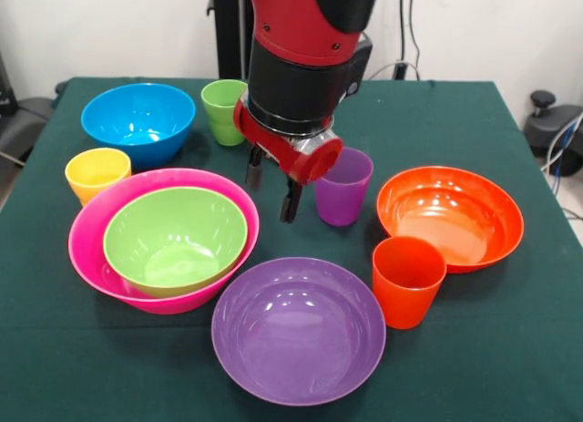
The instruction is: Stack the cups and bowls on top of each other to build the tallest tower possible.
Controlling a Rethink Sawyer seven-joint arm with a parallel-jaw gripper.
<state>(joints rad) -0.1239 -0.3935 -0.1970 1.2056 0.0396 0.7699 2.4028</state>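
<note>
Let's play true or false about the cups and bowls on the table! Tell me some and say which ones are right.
1. The green bowl sits inside the pink bowl. True.
2. The purple bowl has a cup in it. False: it is empty.
3. The orange cup stands upright beside the orange bowl. True.
4. The gripper is holding the purple cup. False: it holds nothing, and the cup stands beside it.
5. The yellow cup is inside the blue bowl. False: it stands on the table.
</note>
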